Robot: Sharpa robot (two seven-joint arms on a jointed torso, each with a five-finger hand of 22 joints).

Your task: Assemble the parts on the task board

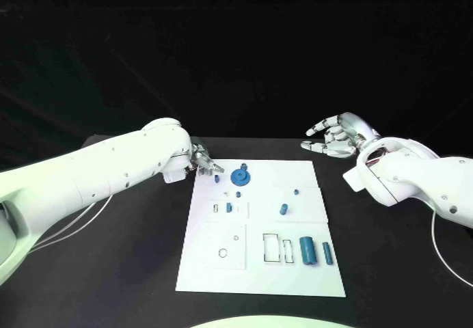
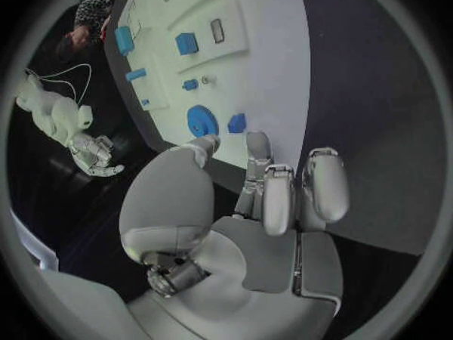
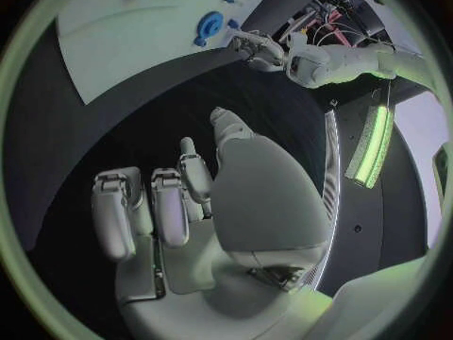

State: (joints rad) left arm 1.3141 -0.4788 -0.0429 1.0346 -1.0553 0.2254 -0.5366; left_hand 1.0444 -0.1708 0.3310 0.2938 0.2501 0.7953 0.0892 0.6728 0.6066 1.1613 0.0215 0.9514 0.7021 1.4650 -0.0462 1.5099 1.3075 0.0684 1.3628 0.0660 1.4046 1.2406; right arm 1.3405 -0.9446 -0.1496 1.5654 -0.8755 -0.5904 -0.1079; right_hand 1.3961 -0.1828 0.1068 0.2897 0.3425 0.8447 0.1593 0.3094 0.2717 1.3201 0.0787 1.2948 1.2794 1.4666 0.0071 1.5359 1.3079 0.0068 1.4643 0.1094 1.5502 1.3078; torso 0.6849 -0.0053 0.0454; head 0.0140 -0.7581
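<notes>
- Left robot hand (image 1: 205, 162) hovers empty, fingers loosely spread, at the task board's (image 1: 258, 273) far-left corner, near the blue gear (image 1: 240, 178).
- Right robot hand (image 1: 333, 135) hangs open and empty beyond the board's far-right corner, above the surface (image 1: 128, 273).

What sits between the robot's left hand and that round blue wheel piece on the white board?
Only a small blue block lies between the left hand and the blue gear-like wheel, on the task board near its far left corner. The hand holds nothing, its fingertips at the board's edge.
</notes>
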